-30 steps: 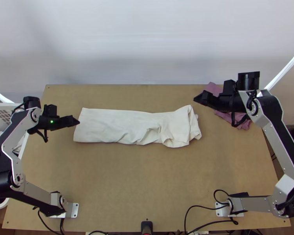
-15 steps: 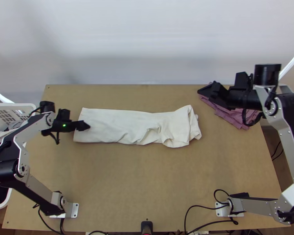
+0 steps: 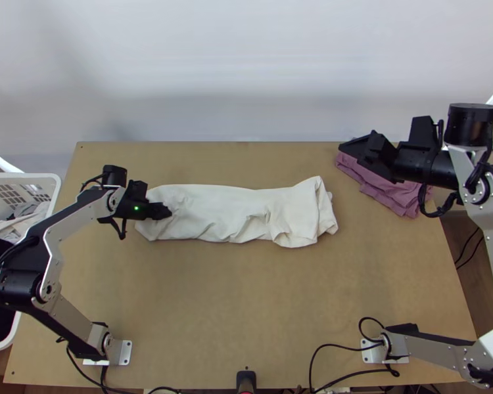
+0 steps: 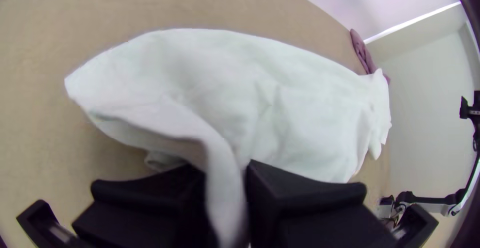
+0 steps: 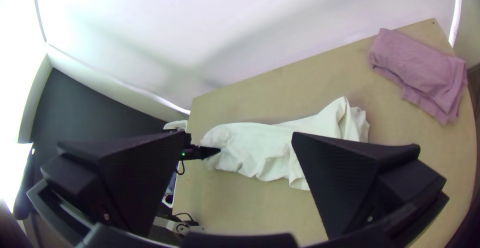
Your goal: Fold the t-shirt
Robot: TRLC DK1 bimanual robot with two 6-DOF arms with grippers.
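The left gripper (image 3: 164, 211) has its fingers closed on a raised fold of the t-shirt (image 3: 233, 210), at the end away from the purple cloth (image 3: 392, 192). From there the shirt runs out as a long, narrow strip, its long axis pointing from the gripper roughly toward the purple cloth and ending short of it in a bunched, crumpled end. So nearly all of the shirt lies ahead of the left gripper, on its purple-cloth side.

The right gripper (image 5: 239, 135) stands open and empty near the purple cloth, apart from the shirt; the bunched end is the part nearest to it. The left arm is the one at work, already touching the shirt.

My judgement: folding is partly done, and the next move should carry the held end along the strip, toward the purple cloth, shortening it. If the pull strays off the axis, the layers could skew or bunch.
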